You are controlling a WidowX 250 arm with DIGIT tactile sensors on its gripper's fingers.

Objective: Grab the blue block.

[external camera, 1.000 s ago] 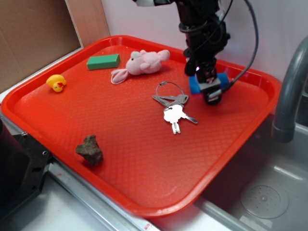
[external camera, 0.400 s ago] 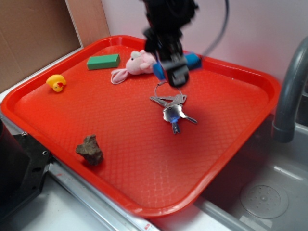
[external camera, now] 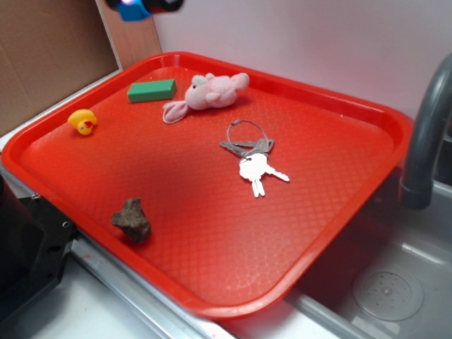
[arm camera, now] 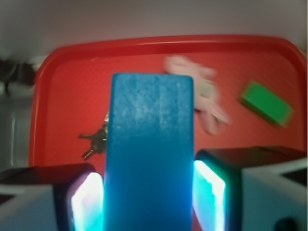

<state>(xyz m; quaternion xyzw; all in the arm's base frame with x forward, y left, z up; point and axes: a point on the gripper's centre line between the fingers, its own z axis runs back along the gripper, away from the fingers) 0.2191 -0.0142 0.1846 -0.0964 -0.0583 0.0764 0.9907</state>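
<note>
The blue block [arm camera: 150, 154] fills the middle of the wrist view, clamped between my two glowing pads [arm camera: 209, 192]. My gripper [arm camera: 149, 197] is shut on it, high above the red tray [arm camera: 62, 62]. In the exterior view only a blue corner of the block [external camera: 133, 10] and a dark bit of the gripper [external camera: 152, 6] show at the top edge, above the tray's far left corner.
On the red tray [external camera: 353, 205] lie a green block [external camera: 152, 90], a pink plush toy [external camera: 208, 93], a bunch of keys [external camera: 253, 157], a yellow duck [external camera: 82, 121] and a brown rock [external camera: 132, 220]. A grey faucet [external camera: 427, 134] stands at the right over a sink.
The gripper has lifted the blue block off the tray's back right and carried it up and to the left, almost out of the exterior view.
</note>
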